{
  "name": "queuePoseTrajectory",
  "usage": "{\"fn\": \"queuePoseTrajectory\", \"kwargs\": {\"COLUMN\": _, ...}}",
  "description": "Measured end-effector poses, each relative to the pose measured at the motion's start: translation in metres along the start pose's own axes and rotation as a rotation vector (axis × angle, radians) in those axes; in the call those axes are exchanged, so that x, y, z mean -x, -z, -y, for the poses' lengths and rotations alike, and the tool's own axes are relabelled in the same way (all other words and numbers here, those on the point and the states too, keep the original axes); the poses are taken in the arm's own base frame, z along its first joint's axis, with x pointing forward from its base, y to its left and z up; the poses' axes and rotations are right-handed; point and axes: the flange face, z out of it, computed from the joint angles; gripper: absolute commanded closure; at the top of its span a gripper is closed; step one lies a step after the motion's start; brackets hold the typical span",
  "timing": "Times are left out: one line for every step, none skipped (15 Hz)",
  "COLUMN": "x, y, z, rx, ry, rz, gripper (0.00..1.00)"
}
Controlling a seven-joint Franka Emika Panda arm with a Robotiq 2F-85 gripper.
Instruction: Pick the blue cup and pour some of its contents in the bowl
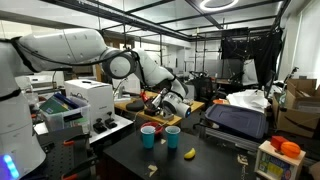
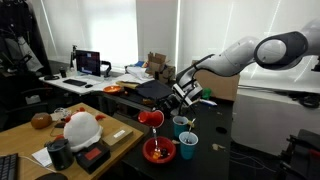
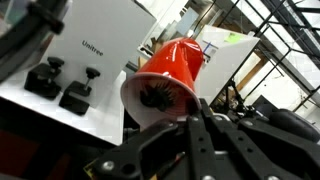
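In the wrist view my gripper (image 3: 200,128) is shut on a red cup (image 3: 172,68) that lies tilted, its mouth toward the camera and dark contents inside. In an exterior view the gripper (image 2: 163,110) holds this red cup (image 2: 152,118) tipped above a red bowl (image 2: 147,151) that has pieces in it. Two blue cups (image 2: 181,126) (image 2: 188,147) stand upright on the dark table, right of the bowl and untouched. In an exterior view both blue cups (image 1: 148,136) (image 1: 172,136) stand below the gripper (image 1: 160,103).
A white box (image 1: 88,100) marked Unitree (image 3: 90,48) stands beside the work spot. A yellow object (image 1: 189,153) lies near the cups. On the wooden table are a white helmet-like thing (image 2: 82,128) and a black mug (image 2: 60,152).
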Motion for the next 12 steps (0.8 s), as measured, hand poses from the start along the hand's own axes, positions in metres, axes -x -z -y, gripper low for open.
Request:
{"fn": "queuePoseTrajectory", "kwargs": {"x": -0.003, "y": 0.001, "z": 0.002, "rx": 0.002, "ry": 0.034, "rz": -0.047, "gripper": 0.99}}
{"fn": "queuePoseTrajectory", "kwargs": {"x": -0.006, "y": 0.002, "z": 0.005, "rx": 0.005, "ry": 0.071, "rz": -0.097, "gripper": 0.99}}
{"fn": "queuePoseTrajectory", "kwargs": {"x": -0.009, "y": 0.003, "z": 0.007, "rx": 0.011, "ry": 0.109, "rz": -0.147, "gripper": 0.99}}
{"fn": "queuePoseTrajectory", "kwargs": {"x": -0.011, "y": 0.003, "z": 0.009, "rx": 0.019, "ry": 0.147, "rz": -0.193, "gripper": 0.99}}
{"fn": "queuePoseTrajectory", "kwargs": {"x": -0.013, "y": 0.003, "z": 0.011, "rx": 0.027, "ry": 0.185, "rz": -0.242, "gripper": 0.99}}
{"fn": "queuePoseTrajectory", "kwargs": {"x": -0.014, "y": 0.003, "z": 0.012, "rx": 0.036, "ry": 0.225, "rz": -0.289, "gripper": 0.99}}
{"fn": "queuePoseTrajectory", "kwargs": {"x": -0.015, "y": 0.003, "z": 0.012, "rx": 0.046, "ry": 0.266, "rz": -0.335, "gripper": 0.99}}
{"fn": "queuePoseTrajectory", "kwargs": {"x": -0.014, "y": 0.004, "z": 0.012, "rx": 0.059, "ry": 0.304, "rz": -0.381, "gripper": 0.99}}
{"fn": "queuePoseTrajectory", "kwargs": {"x": -0.014, "y": 0.005, "z": 0.011, "rx": 0.075, "ry": 0.343, "rz": -0.429, "gripper": 0.99}}
{"fn": "queuePoseTrajectory", "kwargs": {"x": -0.012, "y": 0.006, "z": 0.009, "rx": 0.093, "ry": 0.382, "rz": -0.475, "gripper": 0.99}}
{"fn": "queuePoseTrajectory", "kwargs": {"x": -0.01, "y": 0.007, "z": 0.008, "rx": 0.107, "ry": 0.419, "rz": -0.521, "gripper": 0.99}}
{"fn": "queuePoseTrajectory", "kwargs": {"x": -0.008, "y": 0.008, "z": 0.006, "rx": 0.12, "ry": 0.454, "rz": -0.57, "gripper": 0.99}}
